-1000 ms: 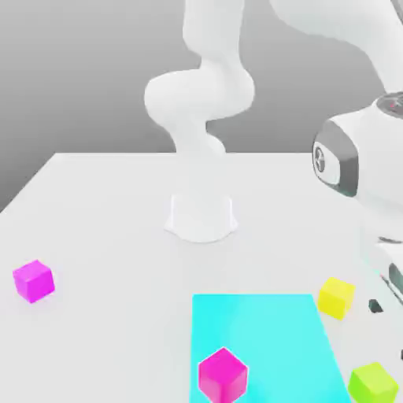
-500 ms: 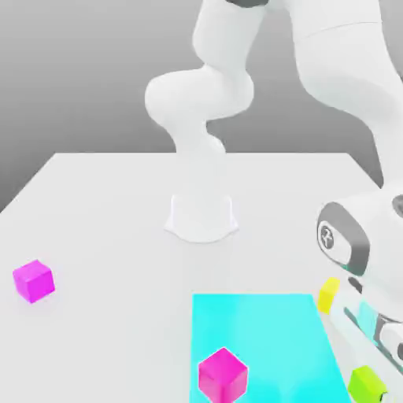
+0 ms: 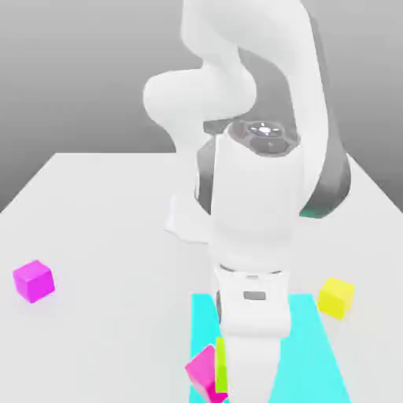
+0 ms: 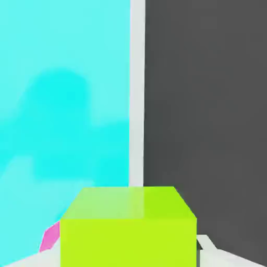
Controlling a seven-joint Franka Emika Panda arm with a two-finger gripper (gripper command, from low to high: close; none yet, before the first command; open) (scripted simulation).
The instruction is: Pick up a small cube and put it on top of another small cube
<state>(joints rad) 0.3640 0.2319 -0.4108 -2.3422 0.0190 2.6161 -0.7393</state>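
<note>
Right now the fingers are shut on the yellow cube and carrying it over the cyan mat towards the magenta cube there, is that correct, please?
Not quite: the cube held is the lime-green cube, as the hand view shows. The yellow cube sits on the table beside the cyan mat. The rest stands: the magenta cube is on the mat.

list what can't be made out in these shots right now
- Exterior view: the lime-green cube shows as a thin sliver, the rest behind the arm.
- Exterior view: the magenta cube on the cyan mat is partly behind the arm and cut by the bottom edge.
- Hand view: the lime-green cube covers most of the magenta cube.
</note>
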